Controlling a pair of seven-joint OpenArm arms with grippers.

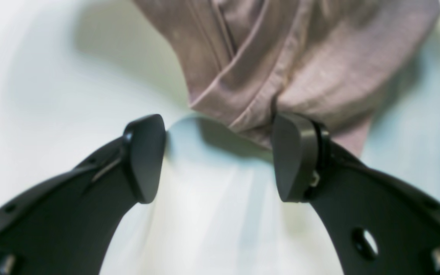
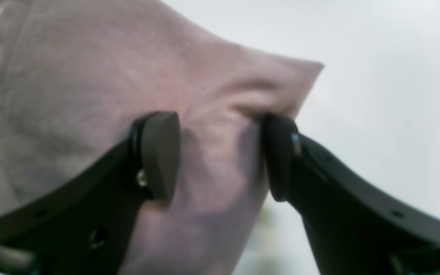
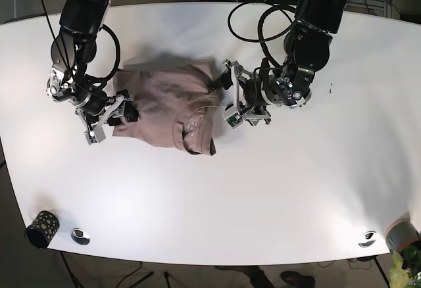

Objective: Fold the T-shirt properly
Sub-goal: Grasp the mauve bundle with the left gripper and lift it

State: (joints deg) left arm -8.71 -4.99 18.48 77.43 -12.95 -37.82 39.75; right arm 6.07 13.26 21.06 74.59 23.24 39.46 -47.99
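Black plastic left claw (image 1: pixel 220 156) and right claw (image 2: pixel 220 156) both stand released at opposite edges of the crumpled mauve cotton T-shirt (image 3: pixel 168 107) on the white counter (image 3: pixel 263 196), so each should clench only one flat edge layer.

T-shirt (image 3: pixel 168 104) on table (image 3: pixel 263 189), between both pincers.

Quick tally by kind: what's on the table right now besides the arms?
T-shirt: 1
Dark speckled cup: 1
Grey cup: 1
Round metal table fittings: 2
Total: 5
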